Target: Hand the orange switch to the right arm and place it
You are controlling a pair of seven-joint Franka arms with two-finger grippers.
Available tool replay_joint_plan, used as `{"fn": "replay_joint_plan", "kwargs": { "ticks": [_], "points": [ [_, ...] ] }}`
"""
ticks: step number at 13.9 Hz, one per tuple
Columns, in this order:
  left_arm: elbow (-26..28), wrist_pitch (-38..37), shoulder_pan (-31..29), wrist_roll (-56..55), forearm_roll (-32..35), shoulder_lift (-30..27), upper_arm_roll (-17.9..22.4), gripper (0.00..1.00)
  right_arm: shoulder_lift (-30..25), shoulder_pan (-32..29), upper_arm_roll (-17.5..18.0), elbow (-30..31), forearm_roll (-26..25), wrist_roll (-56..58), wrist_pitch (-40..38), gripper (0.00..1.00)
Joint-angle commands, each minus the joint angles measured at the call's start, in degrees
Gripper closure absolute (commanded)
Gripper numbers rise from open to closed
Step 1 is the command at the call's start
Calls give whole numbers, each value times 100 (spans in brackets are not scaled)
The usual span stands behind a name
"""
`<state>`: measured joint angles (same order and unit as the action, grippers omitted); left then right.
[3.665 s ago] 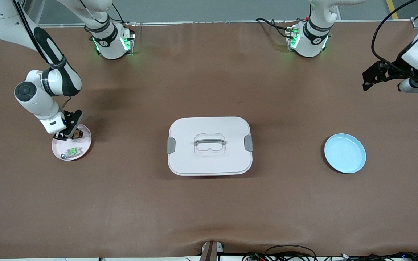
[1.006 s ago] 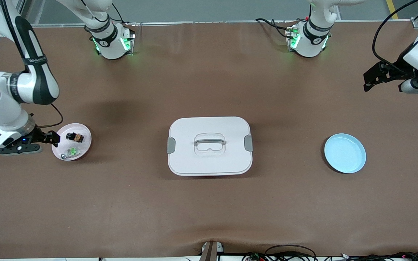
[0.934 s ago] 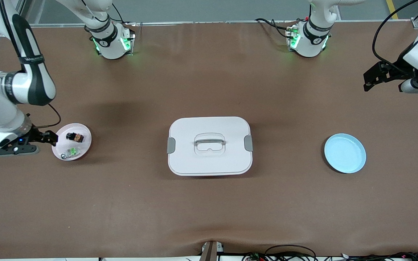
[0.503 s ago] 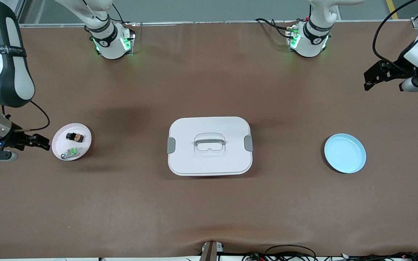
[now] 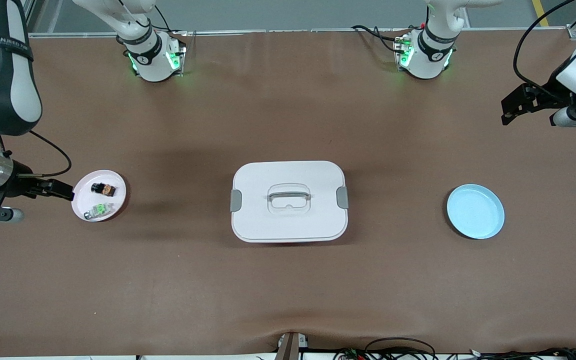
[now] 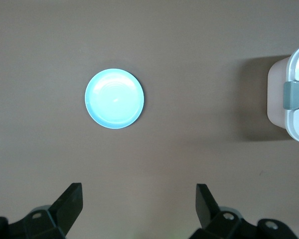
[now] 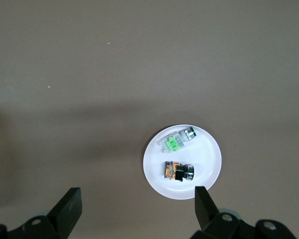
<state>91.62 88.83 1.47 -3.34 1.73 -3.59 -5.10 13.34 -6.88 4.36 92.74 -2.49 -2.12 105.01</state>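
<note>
The orange switch (image 5: 103, 189) lies on a small pink plate (image 5: 84, 198) toward the right arm's end of the table. A pale switch with a green middle (image 5: 98, 210) lies beside it on the same plate. My right gripper (image 5: 58, 190) hangs open and empty just off the plate's rim. In the right wrist view the orange switch (image 7: 178, 171) and the plate (image 7: 207, 154) lie ahead of the right gripper (image 7: 137, 199), close to one fingertip (image 7: 201, 197). My left gripper (image 5: 507, 111) hovers open and empty over the left arm's end of the table, also seen as the gripper (image 6: 139, 195).
A white lidded box (image 5: 288, 201) with a handle and grey clips sits mid-table. A pale blue plate (image 5: 475, 211) lies toward the left arm's end, and the same blue plate (image 6: 114, 98) shows ahead of the left gripper. Brown cloth covers the table.
My right arm has pulled away from over the pink plate toward its end of the table. The orange switch stays on the plate. The left arm has held still.
</note>
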Motion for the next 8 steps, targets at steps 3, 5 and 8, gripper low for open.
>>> {"fn": "replay_joint_plan", "kwargs": {
  "ticks": [3, 5, 8],
  "points": [
    [5, -76, -24, 114, -15, -71, -8, 0, -560, 90, -32, -46, 74, -44, -428, 0],
    [-13, -76, -24, 114, -15, -80, -8, 0, -841, 99, -32, -19, 82, -35, -665, 0],
    [-13, -85, -24, 123, -15, -98, -8, 0, -1122, 90, -32, 60, 82, -26, -719, 0]
  ]
}}
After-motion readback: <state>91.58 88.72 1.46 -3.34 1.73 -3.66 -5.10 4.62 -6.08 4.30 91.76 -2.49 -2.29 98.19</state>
